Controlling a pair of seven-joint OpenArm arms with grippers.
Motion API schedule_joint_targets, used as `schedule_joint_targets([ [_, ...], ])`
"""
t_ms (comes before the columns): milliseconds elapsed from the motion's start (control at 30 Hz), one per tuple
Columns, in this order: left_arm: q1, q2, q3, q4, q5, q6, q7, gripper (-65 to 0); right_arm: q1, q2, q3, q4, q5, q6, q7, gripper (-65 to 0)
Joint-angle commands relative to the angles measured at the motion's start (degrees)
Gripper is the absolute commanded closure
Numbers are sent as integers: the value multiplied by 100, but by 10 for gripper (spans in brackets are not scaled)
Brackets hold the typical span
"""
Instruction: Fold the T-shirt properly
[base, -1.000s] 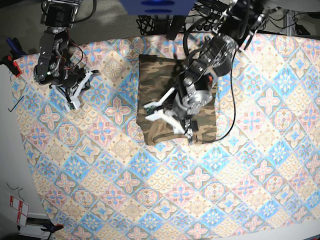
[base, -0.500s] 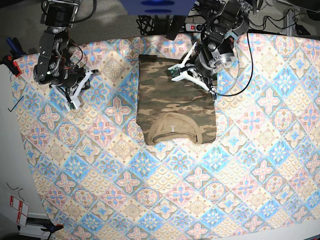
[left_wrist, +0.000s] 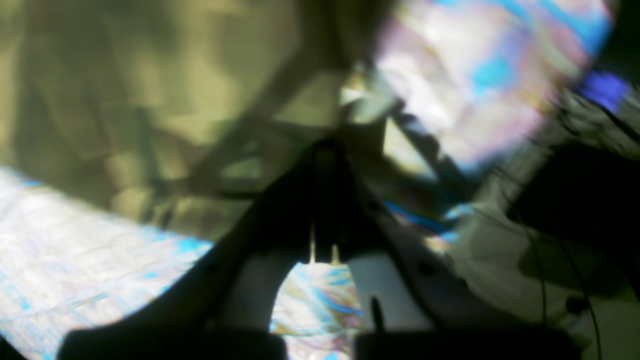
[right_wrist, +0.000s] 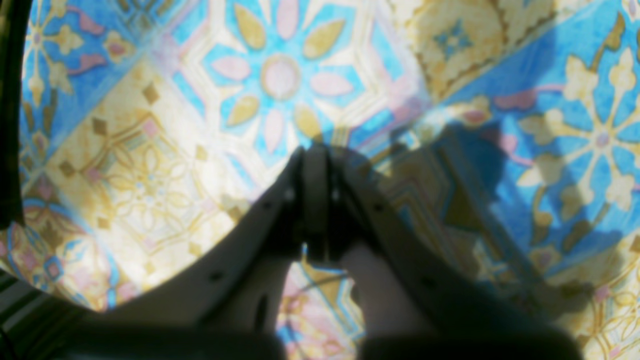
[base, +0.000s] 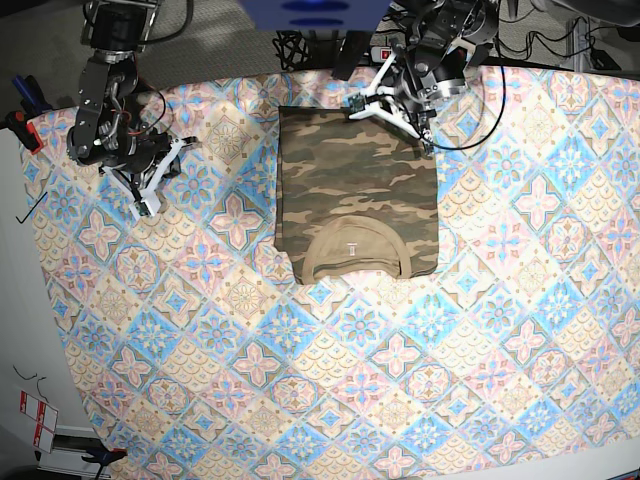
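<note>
The camouflage T-shirt (base: 355, 185) lies folded into a rectangle at the far middle of the tablecloth, its tan inner collar and white label (base: 350, 250) facing the near edge. My left gripper (base: 392, 117) is at the shirt's far right corner. The blurred left wrist view shows that left gripper (left_wrist: 325, 150) shut with the shirt's edge between its fingers, camouflage cloth (left_wrist: 125, 100) beyond it. My right gripper (base: 150, 195) is far to the left of the shirt. In the right wrist view that right gripper (right_wrist: 315, 150) is shut and empty over bare tablecloth.
The pastel patterned tablecloth (base: 330, 380) covers the table. Cables and a power strip (base: 385, 52) crowd the far edge behind the left arm. A black clamp (base: 18, 122) sits at the left edge, beside a white surface (base: 15, 300).
The left arm moved from the shirt's collar end to its far edge, and its jaws shut. The collar and label are now uncovered. The right arm stayed put.
</note>
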Motion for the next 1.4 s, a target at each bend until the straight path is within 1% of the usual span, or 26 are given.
schedule_joint_targets([
  [0, -32, -94, -13, 54, 15, 23, 49, 0, 16, 62, 10, 64, -33, 22, -81, 0],
  [67, -23, -165, -48, 97, 15, 23, 49, 0, 16, 62, -16, 73, -33, 22, -81, 0],
  [133, -14, -270, -110, 370, -12, 23, 84, 0, -2, 62, -51, 249, -33, 22, -108, 0],
  [167, 21, -279, -233, 537, -21, 23, 84, 0, -55, 62, -60, 407, -33, 22, -134, 0],
  [233, 82, -262, -567, 959, -29, 23, 84, 0, -336, 62, -350, 952, -59, 22, -134, 0],
  [300, 179, -235, -883, 1337, -38, 23, 58, 0, -556, 176, -790, 1647, -68, 22, -143, 0],
  [400, 205, -103, -1402, 1460, 6, 23, 84, 0, -714, 431, -1511, 2438, -68, 22, -222, 0],
  [467, 223, -24, -1789, 1451, 15, 23, 84, 0, -714, 668, -2003, 2605, -68, 22, -345, 0],
  [500, 241, 29, -2079, 1443, 15, 23, 84, 0, -661, 791, -2328, 2614, -68, 22, -363, 0],
  [567, 346, 73, -2730, 1399, -38, 23, 75, 0, -353, 932, -3031, 2614, -68, 22, -407, 0],
  [667, 487, 116, -3380, 1196, -38, 23, 40, 0, -37, 958, -3858, 2605, -68, 22, -530, 0],
  [733, 583, 116, -3697, 1029, -38, 23, 40, 0, 165, 932, -4403, 2587, -59, 22, -565, 0],
  [833, 750, 108, -4004, 845, -38, 23, 31, 0, 482, 914, -5150, 2412, -59, 13, -582, 0],
  [900, 821, 108, -4198, 757, -38, 23, 14, 0, 658, 870, -5519, 2253, -59, 13, -574, 0],
  [1000, 882, 116, -4461, 634, -38, 23, -311, 0, 754, 607, -5809, 1946, -59, 13, -565, 0],
  [1100, 926, 134, -4505, 616, -29, 23, -347, 0, 754, 466, -5853, 1629, -68, 13, -539, 0],
  [1200, 1032, 143, -4505, 616, -29, 23, -355, 0, 754, 466, -5809, 1409, -68, 13, -512, 0],
  [1300, 1076, 143, -4505, 616, -29, 23, -355, 0, 754, 510, -5809, 1198, -68, 13, -213, 0],
  [1367, 1084, 143, -4505, 616, -29, 23, -355, 0, 754, 624, -5809, 970, -68, 13, -64, 0],
])
